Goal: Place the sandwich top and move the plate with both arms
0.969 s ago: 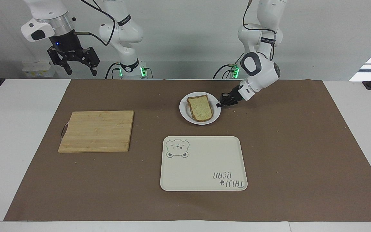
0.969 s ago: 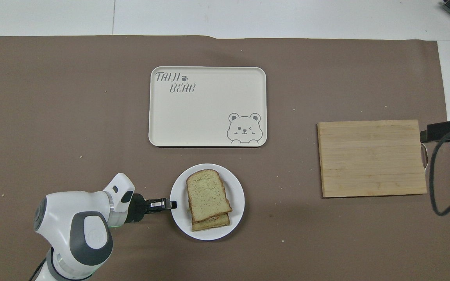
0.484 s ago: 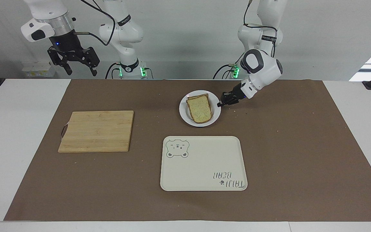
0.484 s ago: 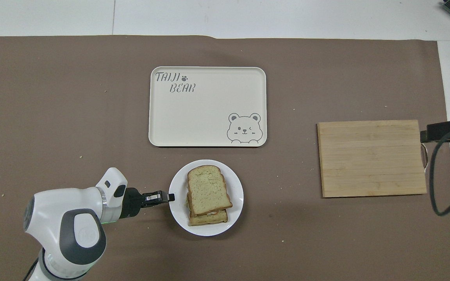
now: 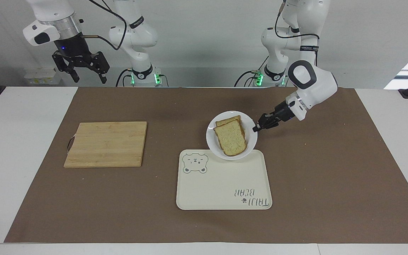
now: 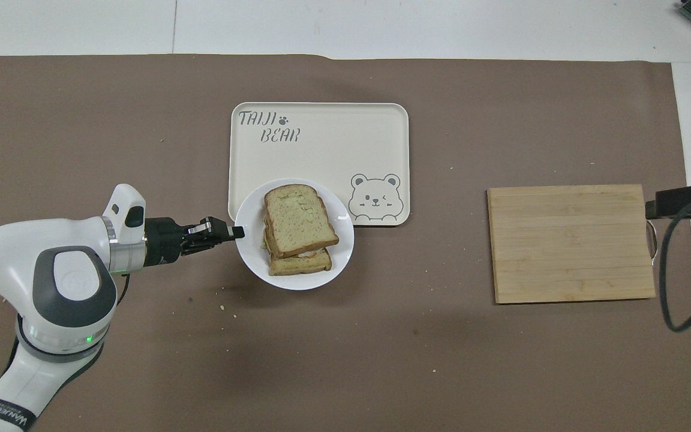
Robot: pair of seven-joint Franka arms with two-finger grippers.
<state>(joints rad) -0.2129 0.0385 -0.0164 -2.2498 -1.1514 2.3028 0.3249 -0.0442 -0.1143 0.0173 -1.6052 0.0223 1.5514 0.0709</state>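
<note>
The white plate [image 5: 210, 137] carries a stacked sandwich, with the sandwich top [image 5: 230, 141], a pale speckled slice, lying on the stack. My left gripper [image 5: 257, 128] is shut on the plate's rim and holds it tilted in the air over one edge of the cream tray [image 5: 221, 184]. In the overhead view the left gripper [image 6: 233, 231] clamps the plate's rim [image 6: 297, 284], and the sandwich top [image 6: 299, 219] sits askew on the lower slice. My right gripper [image 5: 89, 78] waits, open and empty, high above the right arm's end of the table.
A wooden cutting board [image 5: 106, 143] lies toward the right arm's end of the brown mat; it also shows in the overhead view [image 6: 570, 243]. The bear tray [image 6: 321, 144] lies in the middle. Crumbs dot the mat.
My left gripper has lifted the plate with the sandwich and carried it away from the robots, from the mat to over the tray's edge. The right arm has not moved.
</note>
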